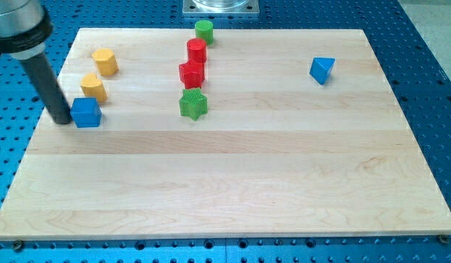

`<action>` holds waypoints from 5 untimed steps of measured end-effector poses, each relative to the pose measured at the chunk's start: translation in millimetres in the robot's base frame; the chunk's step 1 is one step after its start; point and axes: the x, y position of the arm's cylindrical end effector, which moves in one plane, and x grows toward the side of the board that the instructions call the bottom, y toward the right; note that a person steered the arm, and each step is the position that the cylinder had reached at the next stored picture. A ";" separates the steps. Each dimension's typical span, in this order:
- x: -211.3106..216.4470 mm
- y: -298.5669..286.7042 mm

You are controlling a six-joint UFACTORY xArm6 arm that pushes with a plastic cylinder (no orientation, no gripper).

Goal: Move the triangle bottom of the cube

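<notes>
A blue triangle block [322, 70] sits near the view's upper right of the wooden board [233, 183]. A blue cube [86, 112] sits at the view's left. My tip [62, 120] rests on the board just left of the blue cube, touching or nearly touching its left side. The triangle is far to the right of both the cube and my tip.
Two yellow blocks [105, 62] [93, 87] lie above the blue cube. A green cylinder [203, 31], a red cylinder [196, 50], a red star-like block [191, 74] and a green star block [193, 104] form a column near the top middle.
</notes>
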 end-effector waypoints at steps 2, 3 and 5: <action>72.7 131.0; 70.8 265.2; -33.0 488.1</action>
